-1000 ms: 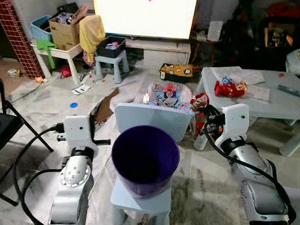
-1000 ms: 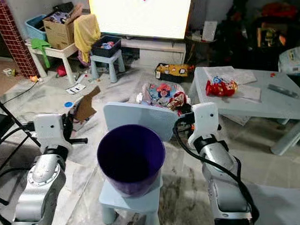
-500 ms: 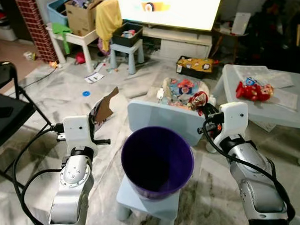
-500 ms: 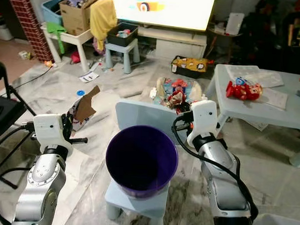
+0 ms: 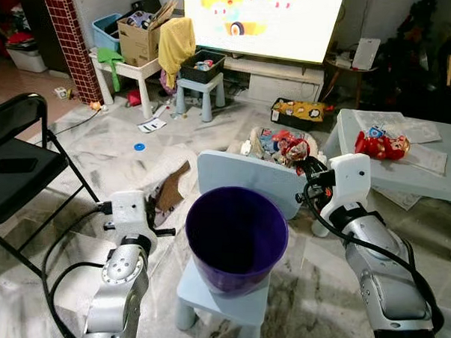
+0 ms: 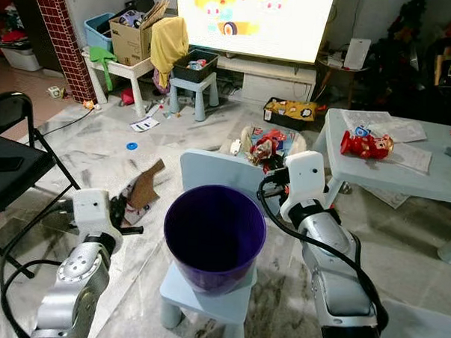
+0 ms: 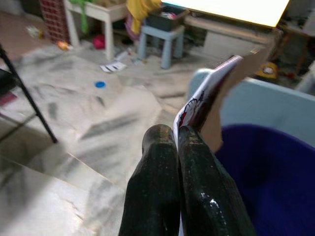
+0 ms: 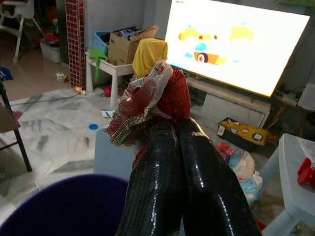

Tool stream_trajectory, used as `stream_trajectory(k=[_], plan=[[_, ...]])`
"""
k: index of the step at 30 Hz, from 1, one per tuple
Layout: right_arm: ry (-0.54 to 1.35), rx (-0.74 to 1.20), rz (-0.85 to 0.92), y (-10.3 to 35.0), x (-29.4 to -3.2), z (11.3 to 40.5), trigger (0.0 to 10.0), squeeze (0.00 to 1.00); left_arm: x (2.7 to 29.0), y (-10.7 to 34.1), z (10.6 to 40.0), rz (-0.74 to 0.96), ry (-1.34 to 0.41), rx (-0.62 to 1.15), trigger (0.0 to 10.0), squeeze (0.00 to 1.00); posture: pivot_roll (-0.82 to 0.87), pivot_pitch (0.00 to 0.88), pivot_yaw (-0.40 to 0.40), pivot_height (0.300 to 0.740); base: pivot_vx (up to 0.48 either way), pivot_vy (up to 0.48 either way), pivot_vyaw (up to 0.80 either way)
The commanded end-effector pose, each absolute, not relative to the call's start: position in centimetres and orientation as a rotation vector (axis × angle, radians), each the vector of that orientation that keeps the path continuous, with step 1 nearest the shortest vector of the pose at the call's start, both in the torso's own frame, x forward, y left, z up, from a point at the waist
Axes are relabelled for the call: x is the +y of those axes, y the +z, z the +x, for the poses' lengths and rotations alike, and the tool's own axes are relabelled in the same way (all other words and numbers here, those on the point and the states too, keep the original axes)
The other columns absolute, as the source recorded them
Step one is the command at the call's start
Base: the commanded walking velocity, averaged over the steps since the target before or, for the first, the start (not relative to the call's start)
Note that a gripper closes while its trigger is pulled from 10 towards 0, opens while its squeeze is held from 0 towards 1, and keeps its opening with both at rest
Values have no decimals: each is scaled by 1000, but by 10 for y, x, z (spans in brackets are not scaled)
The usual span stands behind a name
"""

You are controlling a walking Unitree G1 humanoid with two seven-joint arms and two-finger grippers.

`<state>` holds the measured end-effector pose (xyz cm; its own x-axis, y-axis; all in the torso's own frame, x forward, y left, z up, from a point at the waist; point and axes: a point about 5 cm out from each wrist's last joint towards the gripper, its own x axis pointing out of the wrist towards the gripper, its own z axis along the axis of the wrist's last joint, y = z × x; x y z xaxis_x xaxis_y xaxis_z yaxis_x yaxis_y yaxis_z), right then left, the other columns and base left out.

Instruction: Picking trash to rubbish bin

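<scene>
A purple bin (image 5: pixel 236 233) stands on a small pale blue chair (image 5: pixel 240 179) right before me. My left gripper (image 7: pixel 177 135) is shut on a torn piece of brown cardboard (image 7: pixel 209 91). It holds the cardboard (image 5: pixel 169 195) low, beside the bin's left side. My right gripper (image 8: pixel 174 125) is shut on a crumpled red and clear wrapper (image 8: pixel 150 96). That wrapper (image 5: pixel 294 147) hangs above the chair's backrest, just behind the bin's far right rim.
A black folding chair (image 5: pixel 20 160) stands at the left. A pale blue table (image 5: pixel 435 174) with a red packet (image 5: pixel 381 144) and papers is at the right. Toys and bags (image 5: pixel 268 139) lie behind the small chair. A lit TV (image 5: pixel 262 21), a stool (image 5: pixel 198 84) and boxes line the back.
The whole view has shifted with the camera. My left arm now sits lower, with the cardboard down beside the bin. The right gripper keeps its wrapper behind the rim.
</scene>
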<state>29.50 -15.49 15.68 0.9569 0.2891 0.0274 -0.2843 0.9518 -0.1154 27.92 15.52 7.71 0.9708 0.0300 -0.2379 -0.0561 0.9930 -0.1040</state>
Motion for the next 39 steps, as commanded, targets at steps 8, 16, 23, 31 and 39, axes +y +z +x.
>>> stream_trajectory(k=[8,16,23,31,39], plan=[[273,-47,-152,165,-168,282,10000,0,155,70,305,-134,-62,283,10000,0,-26,57,-49,740,0,0,0],[220,-49,-202,177,-185,268,10000,0,132,61,330,-182,-247,341,10000,0,-141,78,-46,740,0,0,0],[197,-45,-232,183,-194,260,10000,0,104,67,340,-231,-363,307,10000,1000,-191,71,-42,740,0,0,0],[204,-31,-244,186,-194,255,10000,0,101,60,341,-245,-318,308,10000,1000,-202,70,-54,740,0,0,0],[248,-33,-207,182,-181,265,10000,0,130,67,338,-166,-128,174,10000,1000,-98,61,-56,740,0,0,0]])
